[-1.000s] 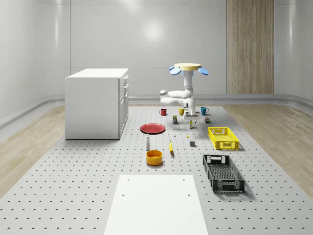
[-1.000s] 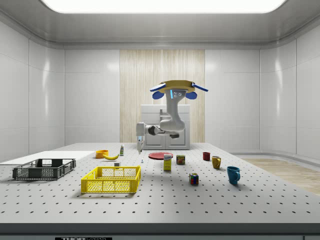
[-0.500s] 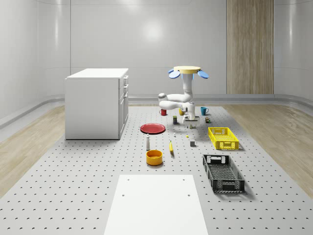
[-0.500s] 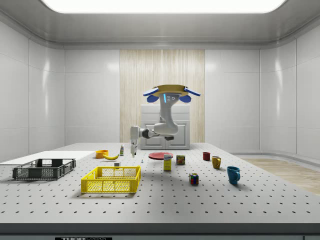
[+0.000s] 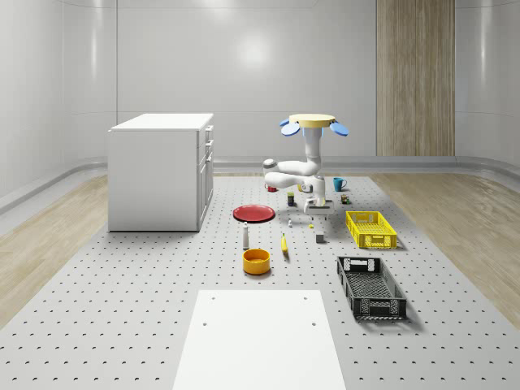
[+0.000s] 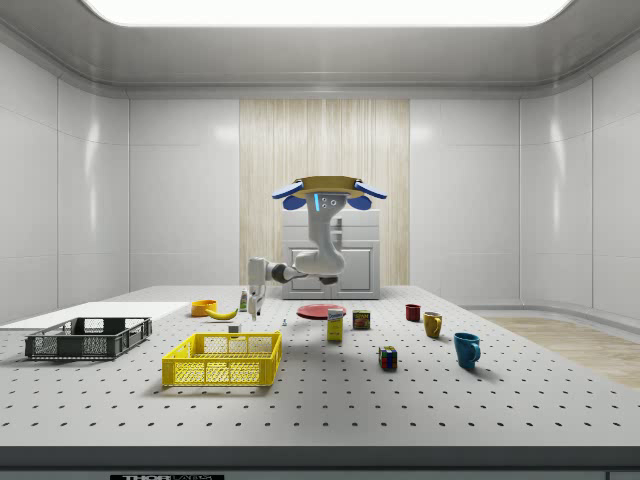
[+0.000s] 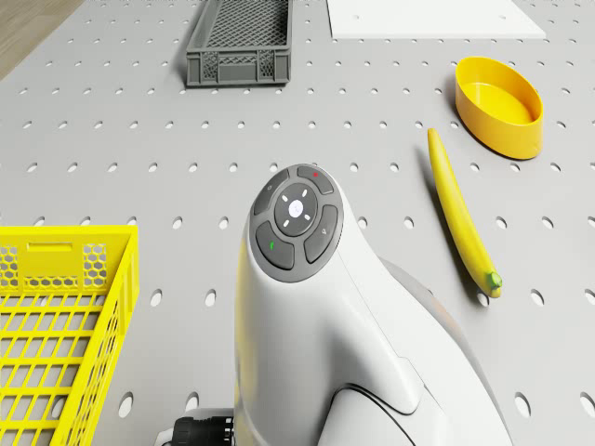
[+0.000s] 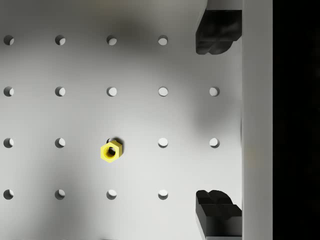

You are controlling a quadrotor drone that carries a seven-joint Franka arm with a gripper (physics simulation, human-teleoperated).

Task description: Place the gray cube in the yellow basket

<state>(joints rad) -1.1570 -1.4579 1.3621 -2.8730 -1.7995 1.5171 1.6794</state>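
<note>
Approach step: gripper (image 5: 314, 122) hovers over the desk (image 5: 162, 309), jaws (image 8: 218, 120) spread wide and empty, pointing down above a yellow nut (image 8: 110, 151). Gray cube (image 5: 320, 238) sits on the desk near the yellow basket (image 5: 370, 229). Next: center over cube, descend, close.

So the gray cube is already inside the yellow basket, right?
No. In the whole-scene view the gray cube sits on the table, beside the yellow basket, not inside it. The basket holds nothing, which the side view shows too.
</note>
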